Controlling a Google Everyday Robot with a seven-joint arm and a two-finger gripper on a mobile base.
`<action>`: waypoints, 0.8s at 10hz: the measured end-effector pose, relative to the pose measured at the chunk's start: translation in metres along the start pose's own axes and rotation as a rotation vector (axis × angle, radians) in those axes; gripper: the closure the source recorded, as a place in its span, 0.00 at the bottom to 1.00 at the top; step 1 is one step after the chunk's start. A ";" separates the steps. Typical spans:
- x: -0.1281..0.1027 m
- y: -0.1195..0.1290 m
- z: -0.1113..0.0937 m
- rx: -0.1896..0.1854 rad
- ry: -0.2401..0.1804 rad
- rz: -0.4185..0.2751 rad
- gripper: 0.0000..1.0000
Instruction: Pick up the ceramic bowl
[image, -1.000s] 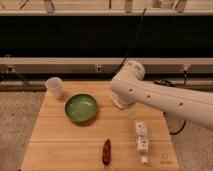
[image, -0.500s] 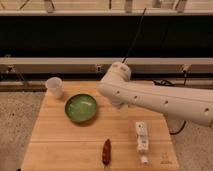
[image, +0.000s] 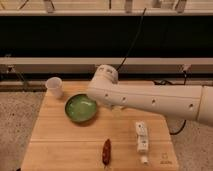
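Round shallow glossy green ceramic bowl (image: 80, 108) sits on wooden table (image: 60, 145), near small white cup (image: 54, 86). My gripper hidden under white arm end (image: 102, 82) by bowl's right rim; grip state: cannot tell. Plan: descend straight, straddle rim, avoid tipping.

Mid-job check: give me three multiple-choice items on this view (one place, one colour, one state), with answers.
1. Where does the white cup stand?
A. Left of the ceramic bowl, farther back
B. Inside the bowl
C. Beside the white bottle

2. What colour is the bowl?
A. Blue
B. Green
C. Red

3. The bowl is:
A. Upright on the table
B. Tipped on its side
C. Stacked on the cup

Answers:
1 A: the cup stands apart near the table's back-left corner.
2 B: it is glossy green.
3 A: it sits flat on the wood. The arm overlaps its right rim, with the gripper hidden behind the arm.
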 end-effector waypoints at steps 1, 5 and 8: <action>-0.008 -0.004 0.003 0.000 -0.005 -0.022 0.20; -0.018 -0.005 0.014 -0.010 -0.015 -0.074 0.20; -0.031 -0.008 0.023 -0.002 -0.023 -0.121 0.20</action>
